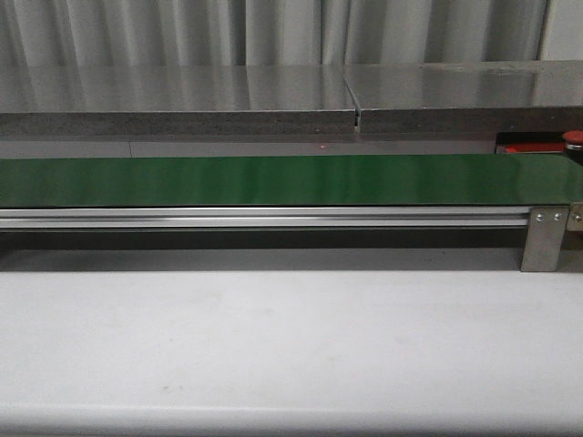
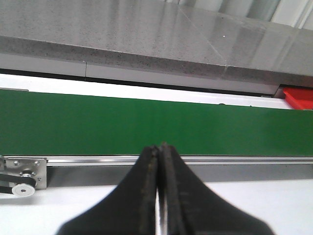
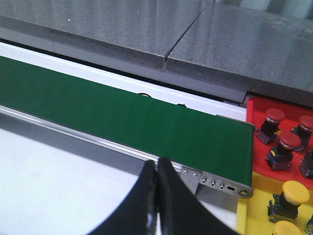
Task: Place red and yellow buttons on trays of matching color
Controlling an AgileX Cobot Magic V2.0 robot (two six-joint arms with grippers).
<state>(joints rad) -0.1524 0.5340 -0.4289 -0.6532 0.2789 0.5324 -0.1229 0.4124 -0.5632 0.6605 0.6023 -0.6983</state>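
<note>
Three red buttons (image 3: 275, 116) (image 3: 305, 123) (image 3: 289, 142) stand on the red tray (image 3: 255, 111) past the end of the green belt (image 3: 146, 122). Two yellow buttons (image 3: 293, 192) (image 3: 287, 228) stand on the yellow tray (image 3: 257, 205) beside it. My right gripper (image 3: 157, 162) is shut and empty, over the white table just short of the belt's rail. Shut on nothing as well, my left gripper (image 2: 160, 146) hangs in front of the belt (image 2: 146, 127). The front view shows the red tray (image 1: 528, 146) and one red cap (image 1: 574, 138) at the far right, and neither gripper.
A grey stone ledge (image 1: 273, 100) runs behind the belt (image 1: 273, 179). An aluminium rail (image 1: 264, 217) with an end bracket (image 1: 545, 238) fronts the belt. The white table (image 1: 273, 337) lies nearest me. A corner of the red tray (image 2: 299, 98) shows in the left wrist view.
</note>
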